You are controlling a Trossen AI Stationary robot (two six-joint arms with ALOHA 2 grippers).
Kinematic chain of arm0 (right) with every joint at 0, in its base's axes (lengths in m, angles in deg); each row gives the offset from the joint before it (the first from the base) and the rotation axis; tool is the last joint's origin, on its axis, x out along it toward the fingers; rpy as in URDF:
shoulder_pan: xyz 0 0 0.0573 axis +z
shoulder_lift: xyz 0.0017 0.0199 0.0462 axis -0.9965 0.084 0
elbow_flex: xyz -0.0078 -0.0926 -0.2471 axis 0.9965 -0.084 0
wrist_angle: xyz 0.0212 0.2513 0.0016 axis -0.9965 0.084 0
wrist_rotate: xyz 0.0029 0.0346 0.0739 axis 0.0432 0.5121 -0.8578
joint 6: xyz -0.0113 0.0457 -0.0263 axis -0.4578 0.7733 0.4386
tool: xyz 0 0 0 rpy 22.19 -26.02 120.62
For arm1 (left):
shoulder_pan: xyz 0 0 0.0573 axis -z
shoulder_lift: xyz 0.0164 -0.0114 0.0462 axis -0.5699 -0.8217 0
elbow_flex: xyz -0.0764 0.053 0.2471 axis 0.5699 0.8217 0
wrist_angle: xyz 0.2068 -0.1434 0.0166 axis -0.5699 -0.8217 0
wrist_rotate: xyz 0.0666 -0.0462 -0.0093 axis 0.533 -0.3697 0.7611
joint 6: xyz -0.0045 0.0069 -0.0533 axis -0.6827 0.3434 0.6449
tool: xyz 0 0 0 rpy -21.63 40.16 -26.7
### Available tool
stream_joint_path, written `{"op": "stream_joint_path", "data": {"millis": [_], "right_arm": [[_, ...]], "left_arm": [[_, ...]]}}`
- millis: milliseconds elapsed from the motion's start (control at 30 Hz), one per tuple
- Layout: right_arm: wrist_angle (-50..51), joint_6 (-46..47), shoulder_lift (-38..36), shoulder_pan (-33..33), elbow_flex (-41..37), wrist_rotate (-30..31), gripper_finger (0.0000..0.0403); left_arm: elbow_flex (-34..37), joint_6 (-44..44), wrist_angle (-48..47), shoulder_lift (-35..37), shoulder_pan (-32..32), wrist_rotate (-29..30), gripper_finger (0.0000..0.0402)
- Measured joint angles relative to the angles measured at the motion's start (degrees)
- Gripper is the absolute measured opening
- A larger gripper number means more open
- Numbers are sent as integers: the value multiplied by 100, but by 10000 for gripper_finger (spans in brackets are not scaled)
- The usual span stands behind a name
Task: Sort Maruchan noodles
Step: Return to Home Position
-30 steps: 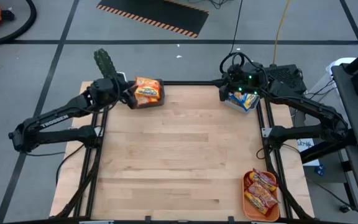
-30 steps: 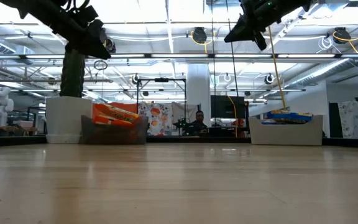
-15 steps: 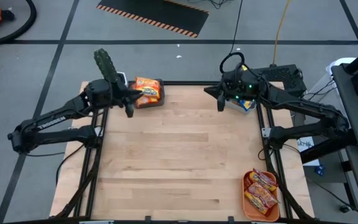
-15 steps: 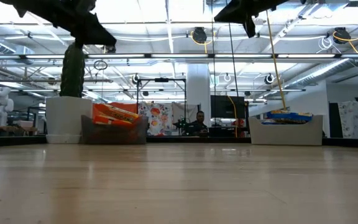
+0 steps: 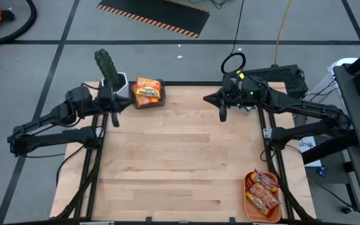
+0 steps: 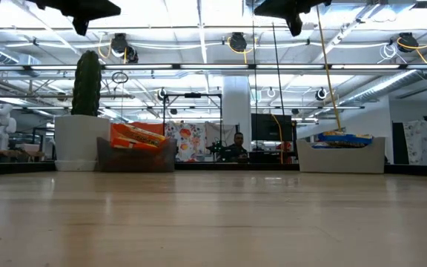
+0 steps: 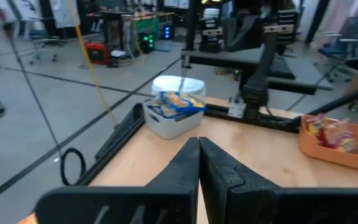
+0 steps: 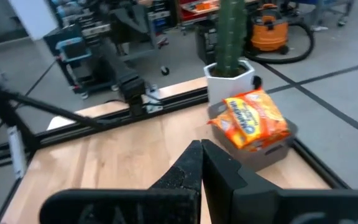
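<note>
1. Left gripper (image 7: 198,140) at far left and right gripper (image 8: 201,144) at far right: you'll see both empty, fingers together, above the table (image 5: 180,156).
2. Red noodles (image 5: 262,190) fill your near-right tray (image 7: 334,155).
3. Orange noodles (image 5: 147,92): far-left dark bin (image 8: 263,151).
4. Blue noodles (image 7: 178,102): far-right grey bin (image 7: 169,127).

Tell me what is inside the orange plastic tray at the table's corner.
Red-brown crinkly plastic noodle packets fill the orange tray; at least two show. Whether more lie beneath them cannot be seen.

The table (image 5: 180,156) middle lies open; the dark bin (image 6: 136,162), grey bin (image 6: 341,159) and orange tray (image 7: 334,157) hug its corners.
</note>
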Motion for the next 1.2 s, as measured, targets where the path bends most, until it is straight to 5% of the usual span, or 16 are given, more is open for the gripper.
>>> {"op": "stream_joint_path", "data": {"millis": [433,767,1200], "right_arm": [[83,-626,-13,689,0,295,0],[-218,-864,-23,813,-240,319,0],[-1802,-1085,-640,810,-2109,305,0]], "left_arm": [[0,1715,-1012,-53,365,-37,17],[0,129,-1032,-56,738,-149,5],[220,-351,-1373,209,734,-199,2]]}}
